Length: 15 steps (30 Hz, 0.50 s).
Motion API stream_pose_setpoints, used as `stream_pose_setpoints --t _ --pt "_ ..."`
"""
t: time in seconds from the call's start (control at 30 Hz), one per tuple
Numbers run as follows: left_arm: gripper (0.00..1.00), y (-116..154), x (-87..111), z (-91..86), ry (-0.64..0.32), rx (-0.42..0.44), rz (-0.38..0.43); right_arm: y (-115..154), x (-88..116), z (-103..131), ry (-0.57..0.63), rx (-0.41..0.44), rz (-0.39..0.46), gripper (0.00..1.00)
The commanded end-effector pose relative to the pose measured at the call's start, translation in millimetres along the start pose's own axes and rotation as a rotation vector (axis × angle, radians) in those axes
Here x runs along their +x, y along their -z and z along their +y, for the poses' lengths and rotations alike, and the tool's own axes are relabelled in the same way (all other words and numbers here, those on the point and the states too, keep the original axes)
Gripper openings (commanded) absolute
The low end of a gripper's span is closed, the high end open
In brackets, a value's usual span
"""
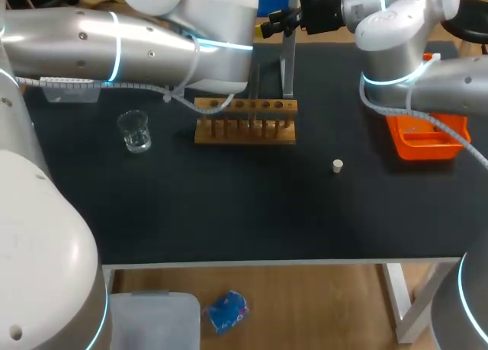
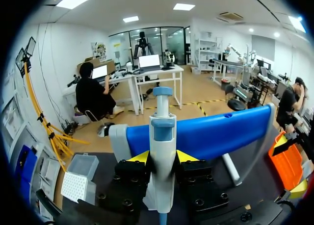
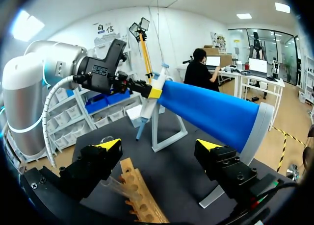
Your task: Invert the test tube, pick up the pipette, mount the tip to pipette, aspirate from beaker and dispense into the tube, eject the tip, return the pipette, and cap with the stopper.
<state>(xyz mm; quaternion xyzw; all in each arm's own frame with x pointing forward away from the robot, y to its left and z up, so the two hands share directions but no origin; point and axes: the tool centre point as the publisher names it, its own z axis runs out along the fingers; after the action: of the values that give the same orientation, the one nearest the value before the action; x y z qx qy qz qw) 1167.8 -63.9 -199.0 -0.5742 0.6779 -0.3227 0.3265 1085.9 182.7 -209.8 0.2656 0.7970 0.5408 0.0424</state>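
Yellow-tipped left gripper [image 2: 162, 157] is clenching the pipette [image 2: 162, 132]; right gripper [image 3: 159, 146] is hanging open (tip, dosing, stopper [image 1: 338, 165] pending).

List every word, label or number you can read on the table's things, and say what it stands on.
None can be read.
The pipette, beaker, wooden rack and orange tray show no print that can be made out.

Black table [image 1: 229, 213], glass beaker [image 1: 135, 130], wooden rack [image 1: 245, 122], small white stopper [image 1: 338, 165], orange bin [image 1: 424, 139], grey stand [image 1: 288, 74]
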Motion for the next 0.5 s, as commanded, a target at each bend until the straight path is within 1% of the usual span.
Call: stream_pose_setpoints --t 0.03,0.5 --pt "0.00 -4 0.9 0.2 -0.001 -0.006 -0.003 1 -1 1 0.000 0.005 0.003 1.00" --pt "0.00 -13 5.8 11.6 0.009 -0.039 0.005 1 -1 1 0.000 0.005 0.003 1.00"
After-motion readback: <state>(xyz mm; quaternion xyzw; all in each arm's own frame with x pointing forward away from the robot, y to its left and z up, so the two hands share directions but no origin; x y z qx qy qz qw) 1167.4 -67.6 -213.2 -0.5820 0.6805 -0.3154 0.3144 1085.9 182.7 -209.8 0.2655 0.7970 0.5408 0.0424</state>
